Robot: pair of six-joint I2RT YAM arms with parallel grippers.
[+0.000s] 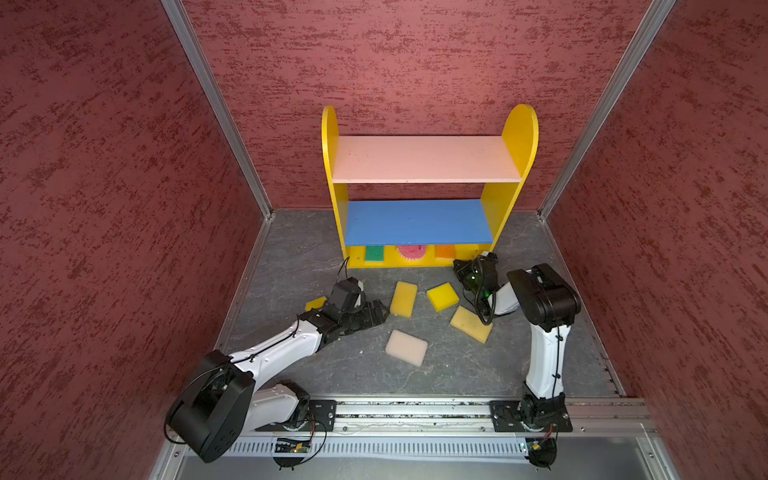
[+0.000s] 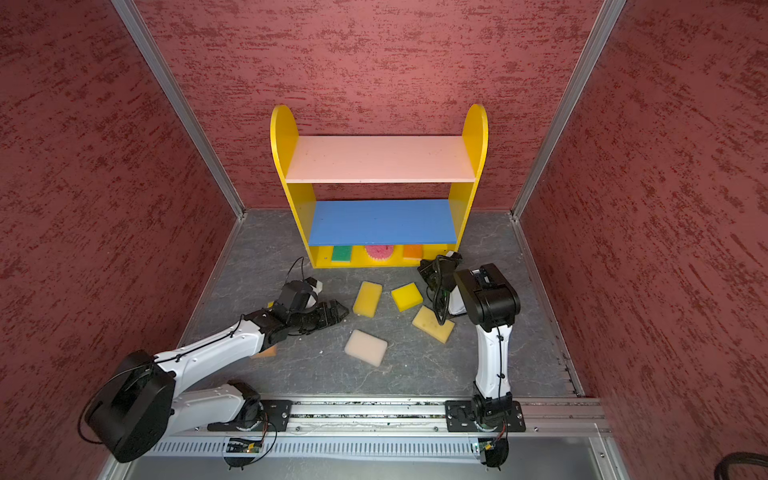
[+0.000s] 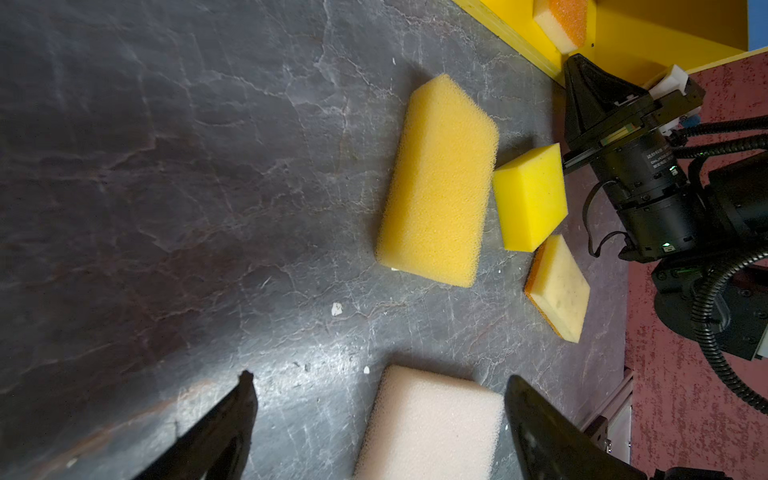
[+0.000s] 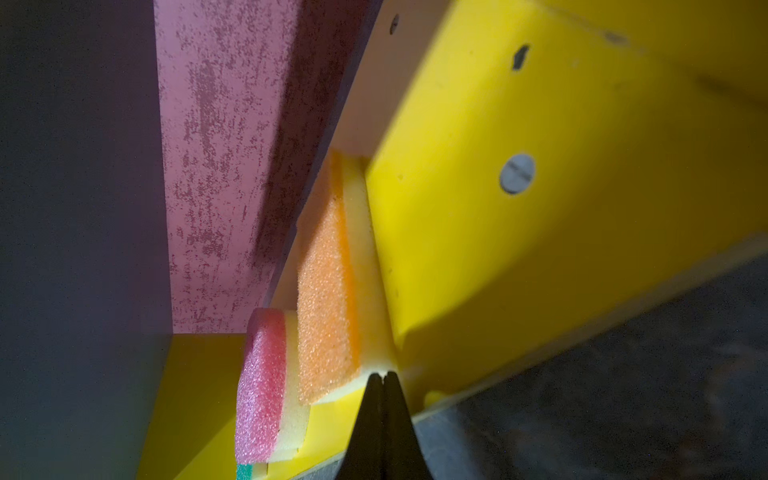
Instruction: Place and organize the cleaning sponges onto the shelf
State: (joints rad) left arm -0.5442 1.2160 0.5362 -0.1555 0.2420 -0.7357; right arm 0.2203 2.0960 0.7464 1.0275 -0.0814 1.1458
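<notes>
The shelf point(image 1: 424, 160) stands at the back; on its yellow bottom stand a green sponge point(image 1: 374, 253), a pink-backed round one point(image 1: 411, 252) and an orange one point(image 1: 445, 252). On the floor lie a golden sponge point(image 1: 404, 298), a yellow one point(image 1: 443, 296), a tan one point(image 1: 471, 324) and a cream one point(image 1: 406, 347). My left gripper point(image 1: 380, 311) is open low over the floor, left of the golden sponge; the cream sponge point(image 3: 432, 419) shows between its fingers, untouched. My right gripper point(image 4: 382, 376) is shut and empty, its tip at the orange sponge's point(image 4: 328, 291) corner.
Another yellow sponge point(image 1: 315, 303) peeks out behind the left wrist, and an orange one point(image 2: 266, 352) lies under the left forearm. Red walls close in the grey floor point(image 1: 299, 266) on three sides. The arms' base rail point(image 1: 415, 411) runs along the front.
</notes>
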